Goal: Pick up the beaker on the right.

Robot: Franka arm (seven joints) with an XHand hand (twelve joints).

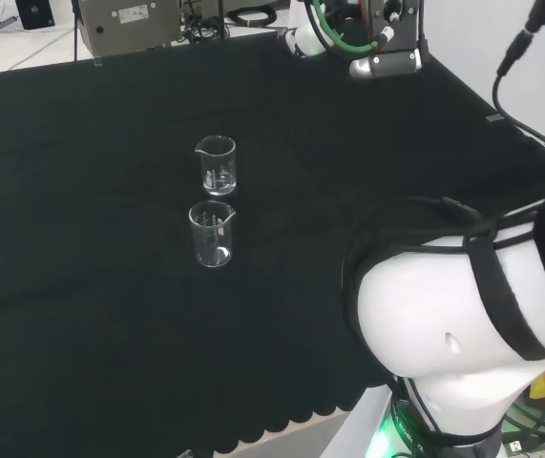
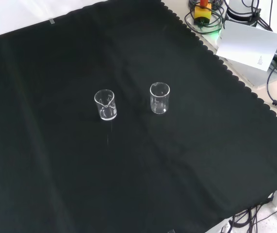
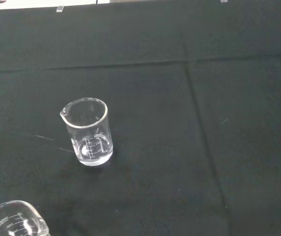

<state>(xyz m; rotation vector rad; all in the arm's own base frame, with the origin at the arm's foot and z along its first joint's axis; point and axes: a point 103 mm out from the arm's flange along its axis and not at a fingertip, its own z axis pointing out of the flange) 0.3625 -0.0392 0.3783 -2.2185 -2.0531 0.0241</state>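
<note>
Head view, item one: clear glass beaker, upright on the black cloth, spout turned toward the arm's white link at the view's right. Item two: second clear glass beaker, upright, just beyond the first and apart from it, a strip of cloth between them. Both look empty.

Front view: the same two stand side by side near the cloth's middle, the beaker with its spout toward the camera at the left, the other at the right, well apart from the cloth's scalloped edge.

Wrist view: one beaker stands whole and upright ahead of the wrist camera, printed scale on its wall, spout at its rim; the rim of the other lies at the picture's edge, closer to the camera.

Hand: state cannot be told, and places relative to it cannot be given beyond the wrist camera's line of sight. Neither beaker is touched or lifted; both rest on the cloth.
</note>
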